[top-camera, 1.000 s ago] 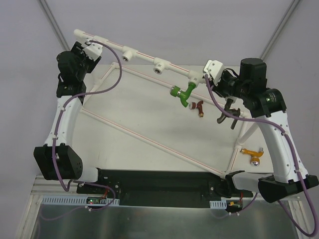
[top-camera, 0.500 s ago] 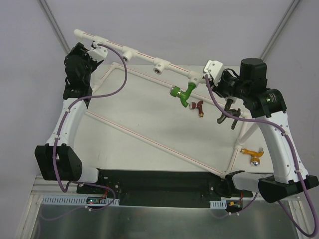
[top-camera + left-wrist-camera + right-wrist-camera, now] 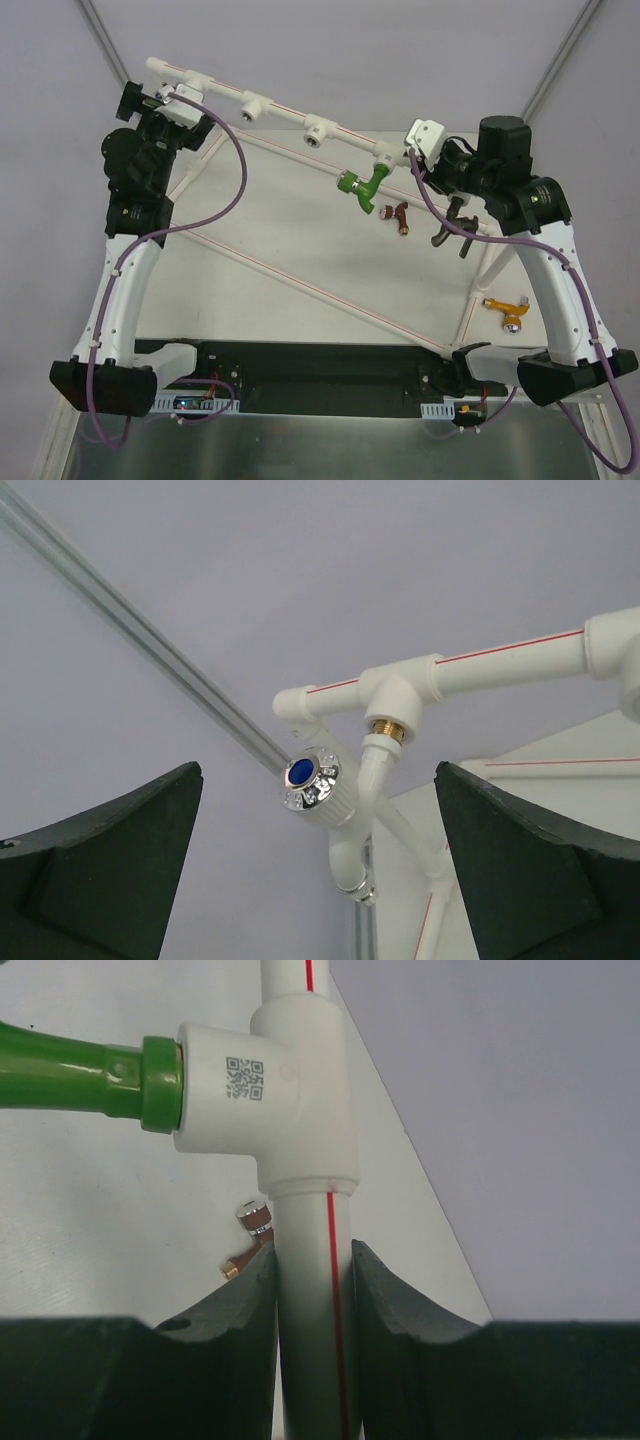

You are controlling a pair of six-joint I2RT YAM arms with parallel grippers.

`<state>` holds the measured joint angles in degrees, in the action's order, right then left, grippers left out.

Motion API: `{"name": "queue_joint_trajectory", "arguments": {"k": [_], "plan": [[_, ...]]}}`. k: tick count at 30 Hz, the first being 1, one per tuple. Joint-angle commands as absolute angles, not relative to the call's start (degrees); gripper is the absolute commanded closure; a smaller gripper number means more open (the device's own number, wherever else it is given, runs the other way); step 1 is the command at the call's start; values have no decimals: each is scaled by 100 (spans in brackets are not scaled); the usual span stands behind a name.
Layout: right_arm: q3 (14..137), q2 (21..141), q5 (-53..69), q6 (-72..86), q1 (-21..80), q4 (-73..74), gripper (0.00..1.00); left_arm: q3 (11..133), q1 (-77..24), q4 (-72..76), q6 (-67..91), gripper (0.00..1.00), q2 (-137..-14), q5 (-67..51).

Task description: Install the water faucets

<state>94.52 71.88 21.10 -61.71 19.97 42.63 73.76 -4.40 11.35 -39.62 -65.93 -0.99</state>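
White tabletop (image 3: pixel 300 230) carries pipe frame (image 3: pixel 285 108). L arm reaches far-left, left gripper (image 3: pixel 315 780) spread wide either side of white faucet (image 3: pixel 345 825). Right gripper (image 3: pixel 315 1280) pinches frame beside green faucet (image 3: pixel 70 1070).

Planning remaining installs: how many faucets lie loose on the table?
2: dark red faucet mid-table, orange faucet at the right edge. Arms may hide others.
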Motion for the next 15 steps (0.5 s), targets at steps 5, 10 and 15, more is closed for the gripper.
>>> {"name": "queue_joint_trajectory", "arguments": {"k": [5, 10, 15], "plan": [[9756, 7338, 2119, -5678, 2066, 3876, 98, 7277, -396, 880, -2103, 1, -5477, 429], [9913, 7462, 1960, -5581, 2039, 3648, 98, 7321, -396, 274, -1556, 1, -5168, 1246], [10098, 7708, 1600, -5660, 1995, 3472, 98, 7242, -177, -324, -881, 1, -4975, 2355]]}}
